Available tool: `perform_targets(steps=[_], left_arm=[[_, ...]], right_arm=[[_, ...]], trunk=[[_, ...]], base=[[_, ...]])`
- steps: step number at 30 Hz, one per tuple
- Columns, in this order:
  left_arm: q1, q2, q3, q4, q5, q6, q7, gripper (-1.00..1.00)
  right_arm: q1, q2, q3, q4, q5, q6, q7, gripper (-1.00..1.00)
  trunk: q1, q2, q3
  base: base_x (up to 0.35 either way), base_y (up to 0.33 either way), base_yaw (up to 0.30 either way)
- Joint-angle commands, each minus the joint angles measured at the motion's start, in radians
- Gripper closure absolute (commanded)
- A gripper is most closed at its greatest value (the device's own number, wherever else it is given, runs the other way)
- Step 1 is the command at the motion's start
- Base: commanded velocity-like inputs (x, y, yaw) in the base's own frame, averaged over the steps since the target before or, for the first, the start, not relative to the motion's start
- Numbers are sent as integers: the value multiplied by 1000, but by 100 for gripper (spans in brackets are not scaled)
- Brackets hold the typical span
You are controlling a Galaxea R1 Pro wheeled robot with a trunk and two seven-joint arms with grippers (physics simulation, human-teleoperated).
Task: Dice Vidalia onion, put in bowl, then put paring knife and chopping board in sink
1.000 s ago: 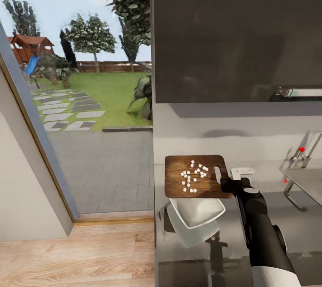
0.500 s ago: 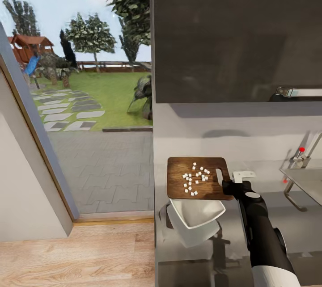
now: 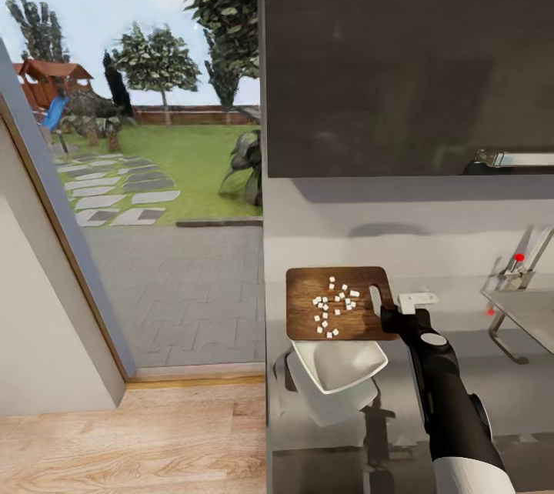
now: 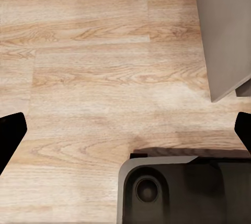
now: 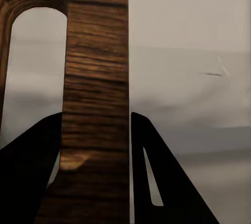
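Many onion dice [image 3: 332, 304] sit on the chopping board [image 3: 304, 321]; our right gripper [image 3: 388, 315] clamps its handle end, and we next tip them into the bowl [image 3: 338, 365]; the left gripper [image 4: 125, 130] gapes

Chopping board [image 3: 338, 314]: dark brown wood, streaked grain; small white diced pieces [image 3: 332, 306] scattered on it. Bowl [image 3: 338, 365]: white. Countertop [image 3: 462, 371]: grey, glossy; floor [image 4: 104, 77]: pale oak planks.

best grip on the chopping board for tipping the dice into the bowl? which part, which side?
Grip the chopping board by the strip of wood between its handle slot and the short edge, coming from the sink side. The right gripper is shut on that strip, one finger through the slot. The diced onion lies mid-board, away from that end, and the bowl sits just in front.
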Motion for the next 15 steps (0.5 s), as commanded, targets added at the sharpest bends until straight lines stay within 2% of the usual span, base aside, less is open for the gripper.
perform_targets(steps=[1, 6, 10, 15], left_arm=[[0, 1, -8, -2, 2, -1, 10, -100], [-1, 1, -8, -3, 3, -2, 10, -100], [-1, 1, -8, -2, 3, -2, 11, -100], [-2, 1, -8, 0, 3, -1, 11, -100]], right_arm=[[-1, 1, -3, -1, 10, 0, 9, 100], [-1, 1, -12, 0, 3, -5, 11, 100], [-1, 0, -68, -1, -45, -11, 28, 100], [-1, -6, -83, -9, -58, -52, 45, 100]], trunk=[[1, -2, -2], [1, -2, -2], [1, -2, -2], [1, -2, -2]], base=[[0, 0, 0], [0, 0, 0], [0, 0, 0], [0, 0, 0]])
